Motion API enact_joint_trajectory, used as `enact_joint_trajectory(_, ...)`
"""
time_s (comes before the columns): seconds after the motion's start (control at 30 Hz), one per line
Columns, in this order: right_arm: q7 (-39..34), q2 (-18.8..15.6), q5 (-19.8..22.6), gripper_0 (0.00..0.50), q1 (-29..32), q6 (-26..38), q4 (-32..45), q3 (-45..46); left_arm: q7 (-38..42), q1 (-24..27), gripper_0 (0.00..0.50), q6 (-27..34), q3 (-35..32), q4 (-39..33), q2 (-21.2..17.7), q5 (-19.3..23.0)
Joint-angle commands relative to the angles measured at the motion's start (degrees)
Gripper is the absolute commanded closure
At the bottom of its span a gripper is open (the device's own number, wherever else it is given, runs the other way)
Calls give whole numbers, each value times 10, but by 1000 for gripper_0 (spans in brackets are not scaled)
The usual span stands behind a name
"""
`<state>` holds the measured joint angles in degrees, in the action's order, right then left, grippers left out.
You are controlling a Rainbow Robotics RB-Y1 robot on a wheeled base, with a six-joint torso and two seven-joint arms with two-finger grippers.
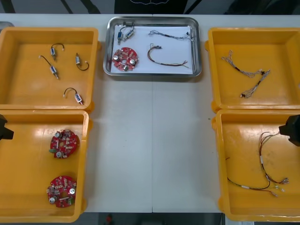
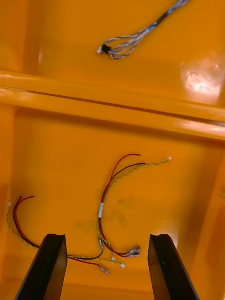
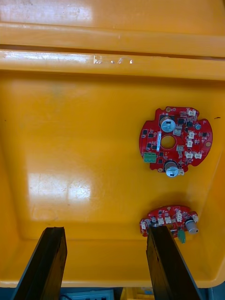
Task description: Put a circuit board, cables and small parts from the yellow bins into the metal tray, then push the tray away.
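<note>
Left gripper (image 3: 105, 234) and right gripper (image 2: 107, 241) gape wide, empty.
The left hangs over two boards (image 3: 176, 140) in its near bin (image 3: 70, 140), the right over red-yellow cables (image 2: 105, 206); the tray (image 1: 199, 47), between the far bins (image 1: 28, 70), holds a board (image 1: 125, 59), cables and parts (image 1: 126, 33).

Looking steeply down on a light table (image 1: 152, 140), stretching pale and matte from side to side. Catching soft, even light across the bare middle. Showing a thin seam (image 1: 152, 178) running straight from the near edge toward the far one, splitting the top into two halves. Giving way beyond the far edge to a dark floor (image 1: 37, 5), crossed by darker slanted shapes too cropped to name. Ending at the near edge in a dark strip (image 1: 187, 218), holding a small red spot (image 1: 108, 218).
</note>
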<state>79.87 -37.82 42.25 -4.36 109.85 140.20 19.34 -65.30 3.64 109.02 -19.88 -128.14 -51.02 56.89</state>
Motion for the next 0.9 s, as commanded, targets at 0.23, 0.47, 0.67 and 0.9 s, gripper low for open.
enact_joint_trajectory(0.23,-24,-6,6,0,15,1,-32,43,-40,-12,0,-5,-15,-16,-20,3)
enact_joint_trajectory(0.47,-70,-6,42,0,20,1,-56,43,-40,-12,0,-5,-15,-16,-20,3)
enact_joint_trajectory(0.67,-90,-10,47,0,30,1,-57,41,-40,-12,0,-5,-15,-16,-20,3)
enact_joint_trajectory(0.9,-86,-18,47,0,42,1,-58,36,-40,-12,0,-5,-15,-16,-20,3)
